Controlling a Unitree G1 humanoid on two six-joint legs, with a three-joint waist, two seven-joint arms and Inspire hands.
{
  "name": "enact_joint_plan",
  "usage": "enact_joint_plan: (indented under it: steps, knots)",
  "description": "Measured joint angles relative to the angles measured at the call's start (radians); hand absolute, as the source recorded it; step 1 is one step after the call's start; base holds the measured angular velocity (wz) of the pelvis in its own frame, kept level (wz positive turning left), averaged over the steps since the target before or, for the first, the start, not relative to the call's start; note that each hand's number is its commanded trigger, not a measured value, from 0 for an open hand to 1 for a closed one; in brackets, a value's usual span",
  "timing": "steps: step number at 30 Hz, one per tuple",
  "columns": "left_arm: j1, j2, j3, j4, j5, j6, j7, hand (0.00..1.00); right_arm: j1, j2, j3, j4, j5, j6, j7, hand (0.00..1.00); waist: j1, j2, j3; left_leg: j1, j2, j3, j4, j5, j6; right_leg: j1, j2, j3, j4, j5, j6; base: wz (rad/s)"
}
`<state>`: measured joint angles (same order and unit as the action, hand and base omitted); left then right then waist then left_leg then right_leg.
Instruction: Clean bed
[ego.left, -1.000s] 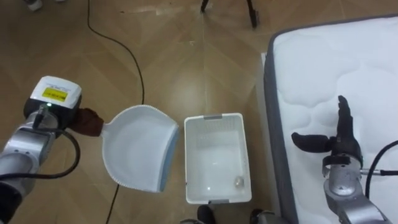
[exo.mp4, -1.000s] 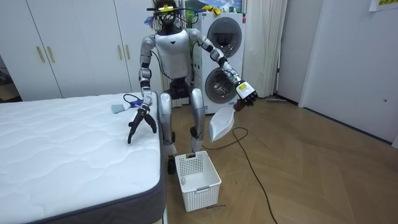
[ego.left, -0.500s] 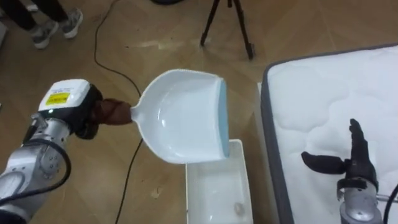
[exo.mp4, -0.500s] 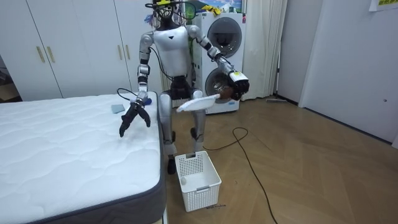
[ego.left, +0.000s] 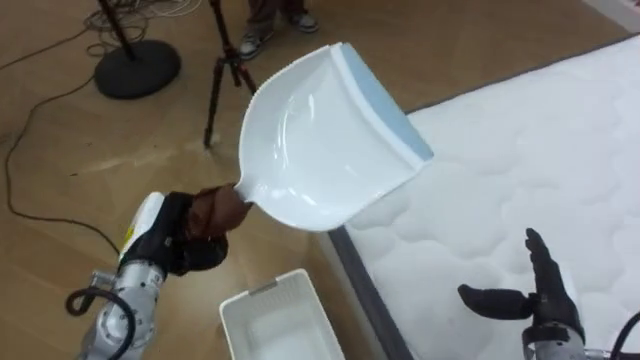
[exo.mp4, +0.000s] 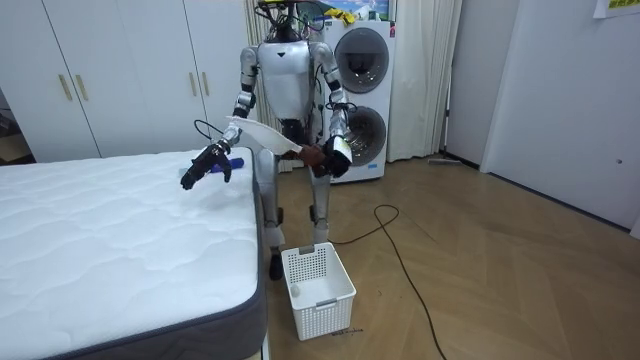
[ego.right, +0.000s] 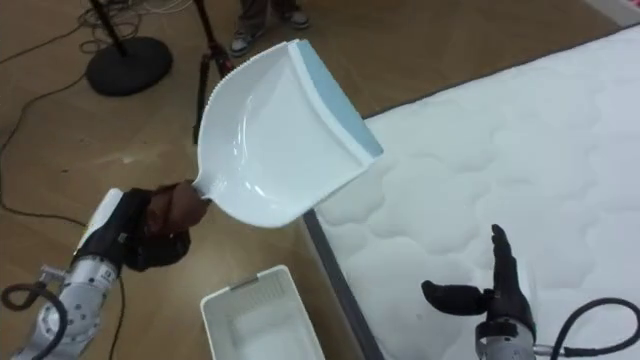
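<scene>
Your left hand (ego.left: 182, 243) clasped the white, blue-lipped dustpan (ego.left: 320, 140) by its brown handle near the bed (ego.left: 530, 170); your right hand (ego.left: 540, 297) hung spread-fingered.

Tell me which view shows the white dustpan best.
The left eye view: the dustpan faces the camera whole, its blue lip toward the mattress, its handle gripped by the left hand. The right eye view shows nearly the same. The room view shows it small and nearly edge-on.
</scene>
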<state>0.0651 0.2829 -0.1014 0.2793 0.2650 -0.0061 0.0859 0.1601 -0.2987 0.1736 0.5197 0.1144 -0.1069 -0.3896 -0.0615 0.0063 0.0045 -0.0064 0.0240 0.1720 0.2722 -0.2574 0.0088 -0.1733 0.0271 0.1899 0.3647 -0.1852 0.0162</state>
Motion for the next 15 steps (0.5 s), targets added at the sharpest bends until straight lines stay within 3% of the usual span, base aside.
enact_joint_plan:
  steps: [6,7,8,9,10,11,12,13,14,15]
  knots:
    - [0.022,-0.007,-0.021,0.007,-0.040,0.000,0.023,1.00,-0.007,0.003,-0.015,-0.037,-0.002,0.000,0.010,0.00,-0.002,-0.011,0.0026,0.049,0.006,0.171,0.000,-0.023,0.022,-0.031,0.000,-0.023,0.020,0.052,0.011,-0.92]
    - [0.022,-0.008,-0.020,0.016,-0.061,-0.001,0.035,1.00,-0.014,0.003,-0.015,-0.037,-0.002,0.001,0.021,0.00,0.009,-0.014,0.0048,0.065,0.006,0.217,-0.002,-0.027,0.027,-0.044,-0.006,-0.073,0.016,0.072,0.001,-1.41]
    - [0.024,-0.006,-0.016,0.019,-0.079,-0.001,0.041,1.00,-0.027,0.003,-0.014,-0.037,-0.003,0.002,0.035,0.00,0.017,-0.016,0.0058,0.067,0.007,0.237,-0.003,-0.029,0.030,-0.057,-0.019,-0.160,0.003,0.109,-0.019,-1.47]
    - [0.024,-0.005,-0.013,0.019,-0.080,-0.001,0.043,1.00,-0.033,0.003,-0.015,-0.036,-0.005,0.003,0.042,0.00,0.016,-0.016,0.0063,0.067,0.007,0.239,-0.005,-0.029,0.031,-0.059,-0.024,-0.198,-0.016,0.132,-0.027,-1.37]
    - [0.024,-0.002,-0.010,0.020,-0.081,-0.001,0.044,1.00,-0.044,0.003,-0.016,-0.037,-0.006,0.010,0.058,0.00,0.015,-0.019,0.0065,0.065,0.020,0.270,-0.019,-0.028,0.035,-0.057,-0.024,-0.255,-0.064,0.179,-0.042,-1.16]
    - [0.025,0.003,-0.009,0.024,-0.081,-0.002,0.053,1.00,-0.048,0.007,-0.022,-0.040,-0.012,0.014,0.067,0.00,0.017,-0.018,0.0075,0.064,0.038,0.345,-0.032,-0.029,0.042,-0.060,-0.031,-0.322,-0.053,0.183,-0.045,-1.02]
    - [0.026,0.000,-0.010,0.027,-0.081,-0.002,0.055,1.00,-0.046,0.007,-0.028,-0.040,-0.011,0.016,0.067,0.00,0.013,-0.017,0.0076,0.067,0.042,0.366,-0.035,-0.029,0.043,-0.060,-0.049,-0.379,0.000,0.148,-0.042,-0.94]
    - [0.028,-0.005,-0.017,0.027,-0.104,-0.002,0.056,1.00,-0.045,0.005,-0.049,-0.040,-0.008,0.021,0.069,0.00,0.016,-0.016,0.0063,0.071,0.047,0.416,-0.041,-0.028,0.044,-0.051,-0.084,-0.464,0.118,0.072,-0.043,-1.08]
    - [0.029,-0.006,-0.019,0.027,-0.147,-0.002,0.056,1.00,-0.055,-0.001,-0.061,-0.038,-0.008,0.021,0.072,0.00,0.024,-0.019,0.0050,0.078,0.048,0.483,-0.045,-0.027,0.046,-0.032,-0.126,-0.499,0.197,0.020,-0.036,-1.24]
    - [0.031,-0.006,-0.018,0.027,-0.170,-0.001,0.056,1.00,-0.061,-0.002,-0.064,-0.037,-0.008,0.021,0.072,0.00,0.033,-0.018,0.0055,0.081,0.049,0.515,-0.045,-0.027,0.046,-0.017,-0.143,-0.503,0.215,0.002,-0.028,-1.40]
